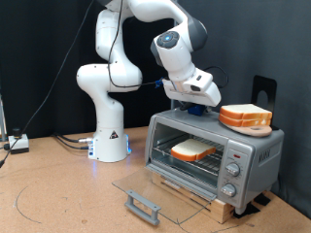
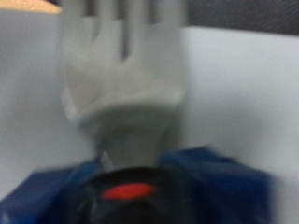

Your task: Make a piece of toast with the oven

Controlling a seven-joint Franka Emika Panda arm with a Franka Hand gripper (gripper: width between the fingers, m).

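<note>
A: Position check. The boxy silver toaster oven (image 1: 216, 155) sits on a wooden board on the brown counter (image 1: 58, 194), glass drop-down door (image 1: 155, 190) lowered flat, grey bar handle (image 1: 142, 205) at its front edge. The single pale bread slice with orange-tan crust (image 1: 194, 149) lies flat on the wire rack inside.

B: And the pincer?

A: The pincer (image 1: 194, 107) hangs just above the oven's top, near the thick stack of similar slices (image 1: 245, 117) resting on the roof. Something blue shows between the fingers. They stand wide apart.

B: Does the wrist view help?

A: Hardly. It is badly blurred: a pale fork-like shape (image 2: 121, 70) fills the middle, with something blue (image 2: 56, 191) and a red spot (image 2: 128, 193) below it. I cannot name any of them with confidence.

B: How would the slice handle?

A: My judgement: light, soft, easily crushed or torn. It looks to bend if lifted by one corner. Best taken across a crust edge with gentle pressure, where it is firmest.

B: Anything else hidden?

A: The rack's rear is in shadow, and the round knobs (image 1: 232, 171) on the exterior view's right panel are too small to read.
</note>
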